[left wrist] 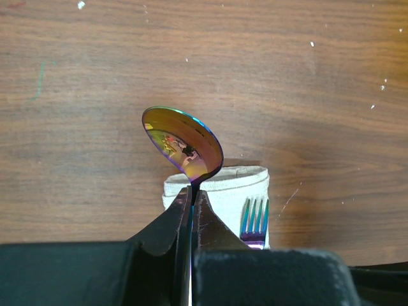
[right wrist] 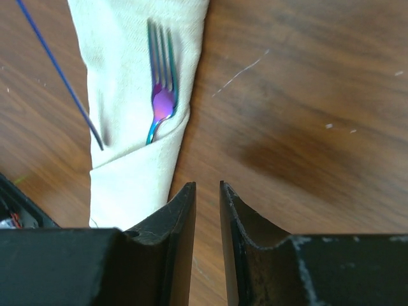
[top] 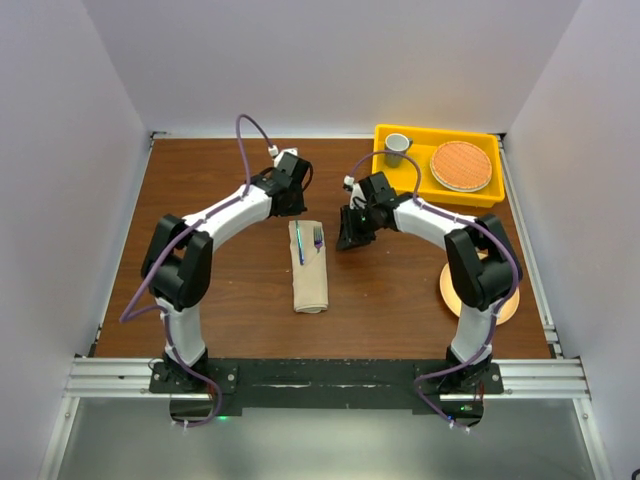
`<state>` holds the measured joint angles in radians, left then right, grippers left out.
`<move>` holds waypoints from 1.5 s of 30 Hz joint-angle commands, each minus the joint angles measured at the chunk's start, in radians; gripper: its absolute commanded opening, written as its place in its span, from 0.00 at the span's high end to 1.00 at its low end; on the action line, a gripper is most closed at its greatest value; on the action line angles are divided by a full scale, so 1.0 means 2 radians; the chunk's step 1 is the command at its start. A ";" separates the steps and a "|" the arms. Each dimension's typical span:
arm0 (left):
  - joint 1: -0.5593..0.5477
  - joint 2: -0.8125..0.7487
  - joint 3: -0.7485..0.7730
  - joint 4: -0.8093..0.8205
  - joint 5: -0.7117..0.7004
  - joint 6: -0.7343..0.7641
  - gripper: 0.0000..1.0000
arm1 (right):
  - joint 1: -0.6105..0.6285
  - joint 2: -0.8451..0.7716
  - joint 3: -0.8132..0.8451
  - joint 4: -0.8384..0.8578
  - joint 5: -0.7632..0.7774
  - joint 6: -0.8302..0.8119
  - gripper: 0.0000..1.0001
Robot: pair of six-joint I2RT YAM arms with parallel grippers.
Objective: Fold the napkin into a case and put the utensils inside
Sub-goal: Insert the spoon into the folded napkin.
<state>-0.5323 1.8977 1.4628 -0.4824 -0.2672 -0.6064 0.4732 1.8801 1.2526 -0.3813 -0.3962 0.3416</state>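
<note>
The beige napkin (top: 310, 280) lies mid-table, folded into a long narrow case. The fork (top: 318, 238) sits in its pocket, tines out at the far end; in the right wrist view the fork (right wrist: 162, 95) rests on the napkin (right wrist: 131, 178). My left gripper (top: 291, 196) is shut on the spoon (left wrist: 183, 141) just below its bowl, fingertips (left wrist: 203, 207) pinching the handle above the napkin's (left wrist: 223, 188) end. The spoon's thin handle (right wrist: 60, 73) slants down toward the pocket beside the fork (left wrist: 255, 217). My right gripper (right wrist: 208, 186) hovers over bare wood right of the case, jaws a narrow gap apart, empty.
A yellow tray (top: 480, 197) at the back right holds a small cup (top: 397, 147) and a round woven orange mat (top: 461, 165). A peach plate (top: 510, 305) lies under the right arm's elbow. White walls close in the wooden table (top: 220, 300).
</note>
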 commanded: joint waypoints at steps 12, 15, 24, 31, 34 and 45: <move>-0.039 0.003 -0.007 -0.010 -0.021 -0.018 1.00 | 0.026 -0.037 -0.026 0.035 -0.011 0.013 0.74; -0.040 0.001 -0.017 -0.014 -0.021 -0.025 1.00 | 0.029 -0.040 -0.032 0.040 -0.011 0.016 0.74; -0.049 -0.010 -0.039 -0.023 -0.013 -0.037 1.00 | 0.052 -0.036 -0.043 0.061 -0.007 0.028 0.74; -0.052 -0.020 -0.065 -0.025 -0.006 -0.050 1.00 | 0.057 -0.031 -0.040 0.065 0.001 0.033 0.74; -0.054 -0.022 -0.073 -0.023 -0.001 -0.051 1.00 | 0.061 -0.028 -0.041 0.067 0.004 0.036 0.74; -0.059 -0.030 -0.082 -0.022 0.002 -0.053 1.00 | 0.069 -0.023 -0.046 0.089 0.003 0.054 0.77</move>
<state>-0.6434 1.8904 1.3106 -0.5327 -0.2646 -0.6964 0.6006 1.8477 1.1694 -0.2630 -0.4019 0.4183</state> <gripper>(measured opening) 0.027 0.247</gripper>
